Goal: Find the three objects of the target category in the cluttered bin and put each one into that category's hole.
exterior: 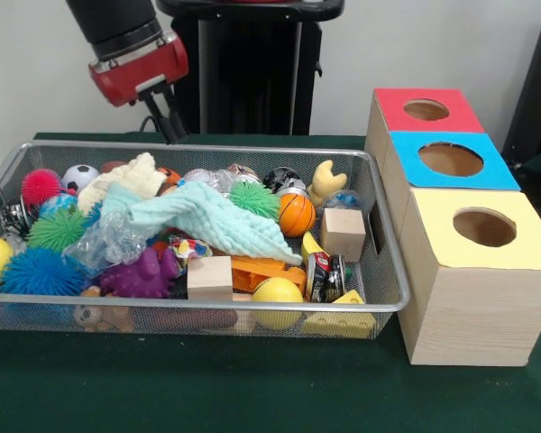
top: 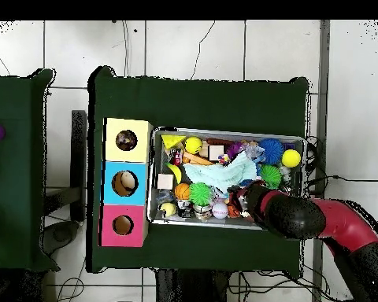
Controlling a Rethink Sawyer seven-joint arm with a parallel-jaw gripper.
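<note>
Hanging above the far rim of the wire bin in the front view, the gripper shows only as dark fingers below a red wrist, and whether they are spread or pressed together cannot be told; nothing visible is pinched. No target category is stated, so the three wanted objects cannot be singled out, but the candidates all lie in the bin: a mint cloth draped over the middle, a basketball, two wooden blocks, a purple spiky toy, a yellow ball. Beside the bin stand the red box, blue box and yellow box, each with a hole on top. From overhead, the arm reaches over the bin's edge nearest the robot, hiding the fingers, with the three boxes lined along the bin's side on the green desk. The likely trouble is the cloth: it covers items and could snag or drag neighbours out; round balls could also slip from a pinch.
</note>
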